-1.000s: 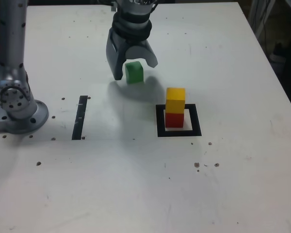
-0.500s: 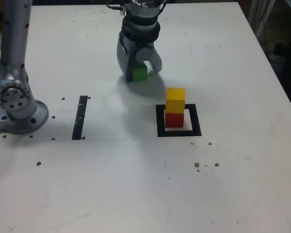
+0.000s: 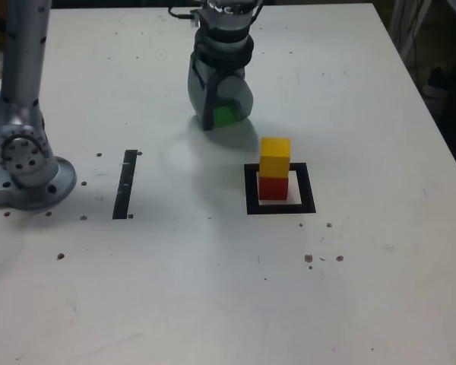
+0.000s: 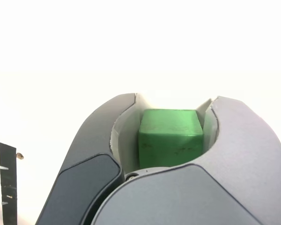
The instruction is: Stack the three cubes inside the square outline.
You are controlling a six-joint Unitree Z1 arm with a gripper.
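In the exterior view, the grey pincer (image 3: 222,114) grips the small matte green cube (image 3: 226,115) on the white worktop (image 3: 213,289). The yellow cube (image 3: 275,157) on the red cube (image 3: 273,187), inside the black square outline (image 3: 251,190), lies nearer the camera, toward that view's right. In the wrist view, both jaws press the cube's sides.

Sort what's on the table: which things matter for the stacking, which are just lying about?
Job: green cube in the shut pincer; yellow cube on red cube; square outline.
Lying about: black strip; arm base; dark specks.
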